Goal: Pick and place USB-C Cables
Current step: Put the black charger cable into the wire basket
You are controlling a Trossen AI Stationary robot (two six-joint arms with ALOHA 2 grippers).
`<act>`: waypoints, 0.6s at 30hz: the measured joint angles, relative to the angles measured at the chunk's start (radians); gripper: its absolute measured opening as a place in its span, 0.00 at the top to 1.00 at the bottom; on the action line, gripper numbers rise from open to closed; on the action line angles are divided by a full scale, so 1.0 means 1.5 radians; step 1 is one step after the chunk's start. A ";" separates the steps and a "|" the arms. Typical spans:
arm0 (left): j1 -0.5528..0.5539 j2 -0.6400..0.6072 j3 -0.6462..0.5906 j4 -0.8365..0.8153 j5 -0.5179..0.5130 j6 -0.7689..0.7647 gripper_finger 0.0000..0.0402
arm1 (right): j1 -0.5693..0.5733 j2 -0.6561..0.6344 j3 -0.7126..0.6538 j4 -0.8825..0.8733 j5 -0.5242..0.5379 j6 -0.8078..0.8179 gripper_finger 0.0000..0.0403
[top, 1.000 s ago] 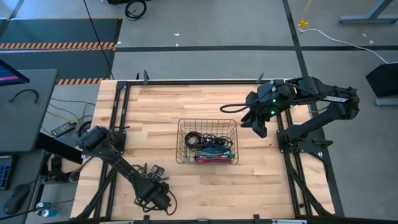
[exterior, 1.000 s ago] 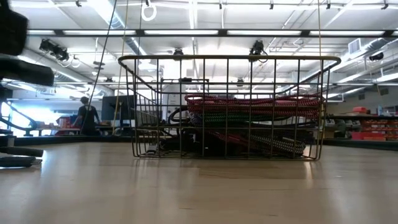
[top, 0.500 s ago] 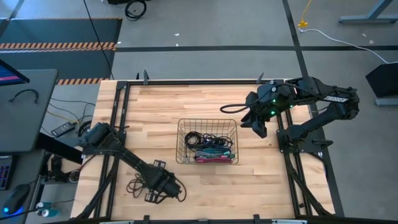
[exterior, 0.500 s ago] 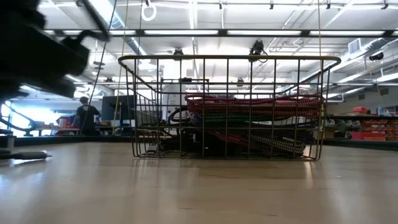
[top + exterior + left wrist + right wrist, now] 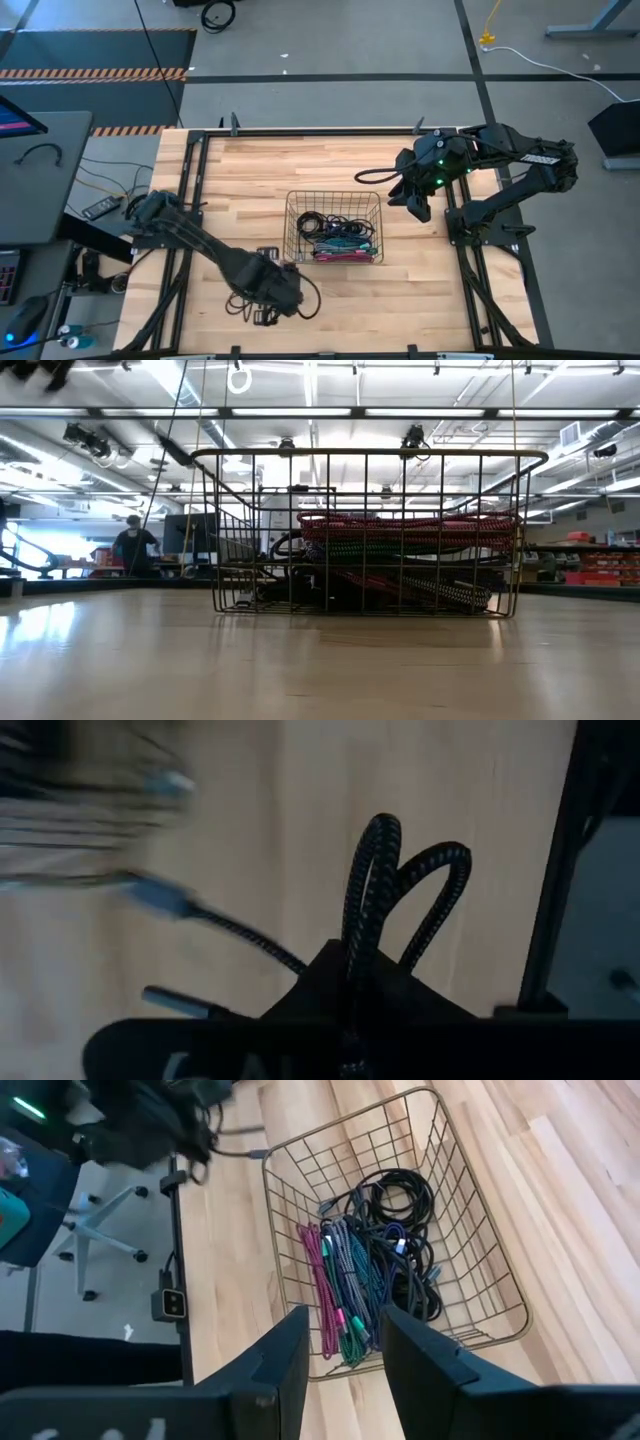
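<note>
Cable bundles of black, purple, teal and magenta, the USB-C cables (image 5: 337,238), lie heaped in a wire basket (image 5: 290,228) near the middle of the desk (image 5: 250,170). In the low view the magenta and green ones (image 5: 410,525) sit highest in the pile, reaching about the upper half of the basket's wall (image 5: 230,530).

The left gripper (image 5: 268,292) hangs above the desk's front part, just off the basket's front-left corner and outside it. Its fingers are clenched on a black braided cable (image 5: 375,890): two loops stand up out of the closed fingertips in the left wrist view, and loose ends with silvery plugs (image 5: 160,905) trail off to one side over the wood. From above, dark loops (image 5: 302,296) dangle around this gripper, apart from the basket's load.

The right gripper (image 5: 412,201) waits near the desk's right edge, just beside the basket's back-right corner. Its fingers (image 5: 290,1355) stand parted with nothing between them, the basket of cables in sight beyond.
</note>
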 joint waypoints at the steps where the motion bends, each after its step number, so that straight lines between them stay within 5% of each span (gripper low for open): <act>1: 0.000 -0.002 0.037 -0.032 -0.028 -0.008 0.97 | 0.000 0.000 0.000 0.000 -0.001 -0.002 0.68; 8: 0.039 -0.006 0.277 -0.175 -0.213 -0.016 0.97 | 0.000 0.000 0.000 0.003 -0.005 -0.030 0.68; 18: 0.175 -0.005 0.367 -0.114 -0.236 0.225 0.97 | -0.019 -0.019 0.000 0.010 -0.001 -0.037 0.68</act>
